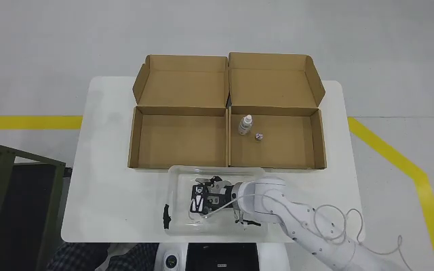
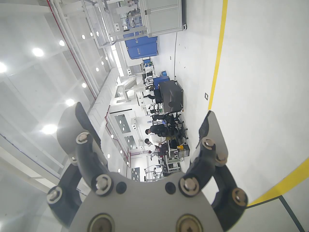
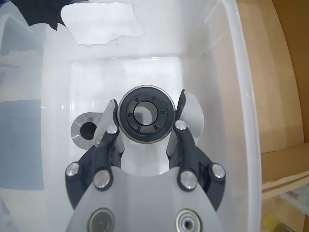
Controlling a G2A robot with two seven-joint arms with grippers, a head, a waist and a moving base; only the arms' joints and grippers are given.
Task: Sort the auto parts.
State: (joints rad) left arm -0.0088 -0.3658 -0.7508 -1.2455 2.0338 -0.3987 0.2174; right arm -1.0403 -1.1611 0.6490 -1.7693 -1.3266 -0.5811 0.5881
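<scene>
My right gripper [image 3: 147,105] is down inside the clear plastic bin [image 3: 231,56], shut on a black ring-shaped bearing [image 3: 146,95], one finger against each side of it. Beside it on the bin floor lies a silver disc with a dark hole [image 3: 84,130]. In the top view the right gripper [image 1: 203,200] sits in the bin [image 1: 178,171] at the table's front edge. Two open cardboard boxes stand behind the bin: the left box [image 1: 178,139] has a bare floor, and the right box [image 1: 298,139] holds a small white bottle-shaped part [image 1: 245,123] and a tiny round part [image 1: 258,135]. My left gripper [image 2: 144,112] is open, holding nothing, off the table.
Black tape [image 3: 48,1] sticks to the bin's rim [image 1: 165,217], with a torn white label beside it. The box lids [image 1: 227,81] stand open at the back. White table [image 1: 108,149] lies bare on both sides of the boxes.
</scene>
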